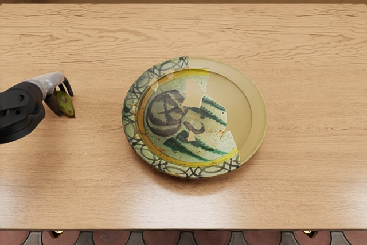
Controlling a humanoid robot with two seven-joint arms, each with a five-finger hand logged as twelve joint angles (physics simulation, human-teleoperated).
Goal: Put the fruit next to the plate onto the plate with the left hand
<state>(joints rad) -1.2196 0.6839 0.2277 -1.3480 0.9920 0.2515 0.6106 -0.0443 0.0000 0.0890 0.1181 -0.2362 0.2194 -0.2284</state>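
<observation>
A round plate (252, 113) with a green and black painted pattern lies in the middle of the wooden table. To its left a small green and reddish fruit (65, 103) shows at the tips of my left hand (59, 97), whose arm comes in from the left edge. The dark fingers (67, 86) curl around the fruit's top and left side, so the hand looks shut on it. The fruit sits roughly a hand's width left of the plate's rim. Whether it rests on the table or hangs just above it I cannot tell. My right arm is out of view.
The wooden table (183, 27) stretches wide around the plate, with its front edge near the bottom of the picture and a wall behind its far edge.
</observation>
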